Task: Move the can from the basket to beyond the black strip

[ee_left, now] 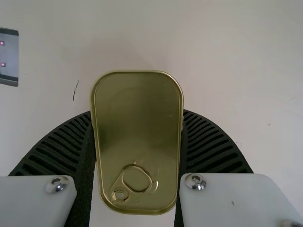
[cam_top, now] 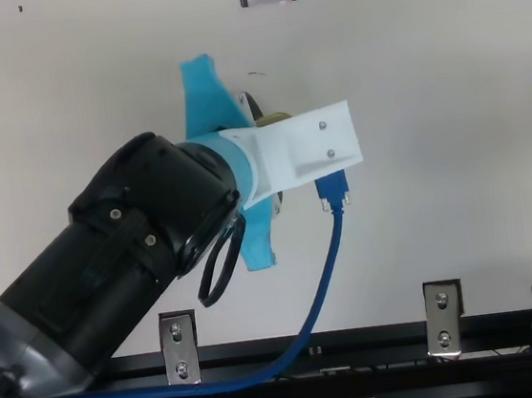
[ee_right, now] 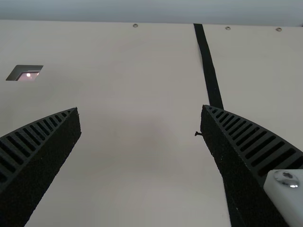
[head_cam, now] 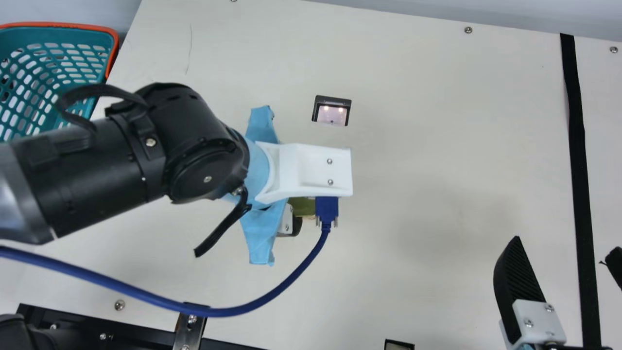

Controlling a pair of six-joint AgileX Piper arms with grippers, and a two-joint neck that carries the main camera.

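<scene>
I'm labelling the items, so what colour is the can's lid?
A dull gold, plain apart from its ring pull; the left wrist view shows it best.

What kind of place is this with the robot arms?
It looks like a robot workshop or lab, though I can't be sure. You can see a jointed black robot arm with a thick blue cable, and a cream tabletop with small metal screws in it.

I can't read any words, numbers or signs here.
</scene>
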